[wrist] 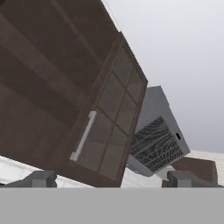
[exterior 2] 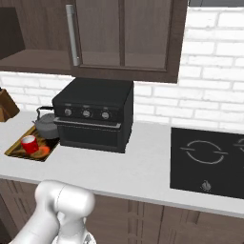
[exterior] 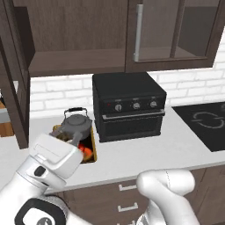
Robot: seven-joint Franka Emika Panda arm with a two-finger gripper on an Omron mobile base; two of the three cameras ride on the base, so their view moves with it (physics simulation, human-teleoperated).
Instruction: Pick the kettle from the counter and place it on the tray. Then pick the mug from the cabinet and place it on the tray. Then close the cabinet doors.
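Observation:
The dark grey kettle (exterior: 78, 121) (exterior 2: 46, 125) stands on the far end of the gold-rimmed tray (exterior: 93, 148) (exterior 2: 18, 148), which lies on the pale counter (exterior: 145, 149) (exterior 2: 133, 171). The red mug (exterior 2: 29, 144) stands upright on the tray's near end. Above, the cabinet (exterior: 74, 57) (exterior 2: 28, 59) shows its bare shelf; its left door (exterior: 11, 88) stands swung out. The right door (exterior: 176, 30) (exterior 2: 124, 33) (wrist: 113, 127) lies shut, with a grey bar handle (exterior: 138, 33) (wrist: 83, 136). My gripper (wrist: 111, 181) is open and holds nothing, tilted up toward the cabinet.
A black toaster oven (exterior: 127, 105) (exterior 2: 95, 114) sits right of the tray. A black cooktop (exterior: 204, 121) (exterior 2: 209, 159) is set into the counter farther right. A wooden block (exterior 2: 7, 107) stands left of the tray. A grey range hood (wrist: 157, 140) hangs beside the cabinet.

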